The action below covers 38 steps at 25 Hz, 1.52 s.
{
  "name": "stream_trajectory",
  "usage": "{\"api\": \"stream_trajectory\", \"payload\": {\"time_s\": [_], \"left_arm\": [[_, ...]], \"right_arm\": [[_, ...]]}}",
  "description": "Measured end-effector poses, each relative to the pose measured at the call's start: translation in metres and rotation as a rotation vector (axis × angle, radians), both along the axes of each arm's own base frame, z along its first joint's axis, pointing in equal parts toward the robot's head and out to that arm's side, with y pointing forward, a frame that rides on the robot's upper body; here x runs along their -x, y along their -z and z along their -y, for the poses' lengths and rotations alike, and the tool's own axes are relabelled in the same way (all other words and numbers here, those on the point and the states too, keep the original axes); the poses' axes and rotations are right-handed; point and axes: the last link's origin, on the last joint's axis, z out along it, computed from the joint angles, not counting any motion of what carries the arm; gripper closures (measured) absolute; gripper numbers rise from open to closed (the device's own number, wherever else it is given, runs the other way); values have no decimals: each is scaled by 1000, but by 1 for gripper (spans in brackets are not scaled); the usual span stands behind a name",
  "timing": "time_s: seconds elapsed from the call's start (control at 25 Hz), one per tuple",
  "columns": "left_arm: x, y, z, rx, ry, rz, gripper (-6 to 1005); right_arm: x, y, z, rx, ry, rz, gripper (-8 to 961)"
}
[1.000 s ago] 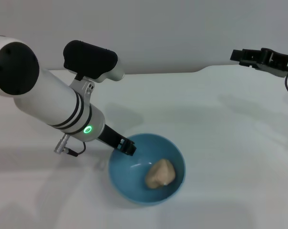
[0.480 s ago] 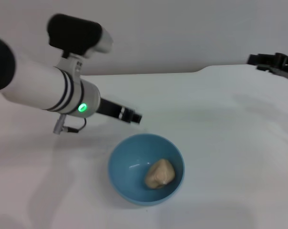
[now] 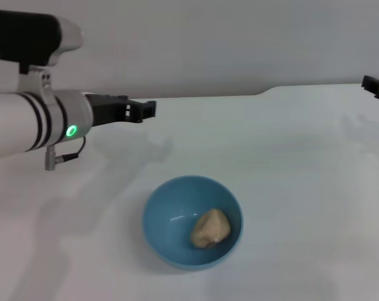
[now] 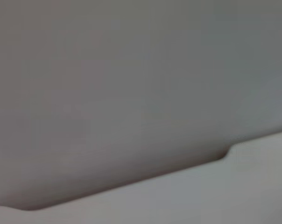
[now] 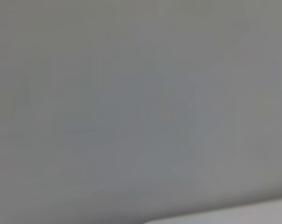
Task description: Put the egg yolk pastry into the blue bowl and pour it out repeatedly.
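One white table is seen, and the blue bowl stands on it upright. The left gripper is held above the table, well apart from the bowl; its jaws cannot be told. The right gripper is barely seen at the edge. The egg yolk pastry lies inside the bowl.

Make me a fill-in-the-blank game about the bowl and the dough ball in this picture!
1. The pastry lies inside the ____ bowl.
2. The bowl stands on a ____ table.
3. The left gripper is up in the air and holds ____.
4. The number of pastries in the bowl is ____.

Missing words: blue; white; nothing; one
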Motion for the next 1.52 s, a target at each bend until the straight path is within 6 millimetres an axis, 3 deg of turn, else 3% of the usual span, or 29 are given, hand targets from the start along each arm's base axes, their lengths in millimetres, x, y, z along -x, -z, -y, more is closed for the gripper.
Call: {"api": "stream_trajectory", "payload": {"time_s": [0.24, 0.4, 0.68, 0.92, 1.04, 1.2, 1.36, 1.52], "left_arm": [[17, -9, 1, -140, 1, 48, 431], [22, -4, 10, -253, 63, 77, 432], [43, 14, 44, -559, 254, 114, 432], [58, 22, 77, -732, 504, 89, 432], [66, 22, 82, -742, 541, 63, 431], [81, 20, 81, -748, 465, 58, 383], [93, 22, 80, -728, 402, 45, 335], [103, 29, 79, -668, 343, 43, 287]], "right_arm": [[1, 13, 0, -150, -66, 220, 617], [-7, 21, 3, -217, -74, 306, 617], [-21, 22, 19, -416, -100, 450, 617], [-18, 35, 40, -565, -210, 569, 616], [-15, 51, 52, -598, -331, 556, 616], [-5, 64, 61, -588, -471, 489, 616], [-3, 72, 63, -556, -481, 441, 613], [-16, 70, 68, -561, -413, 309, 606]]}}
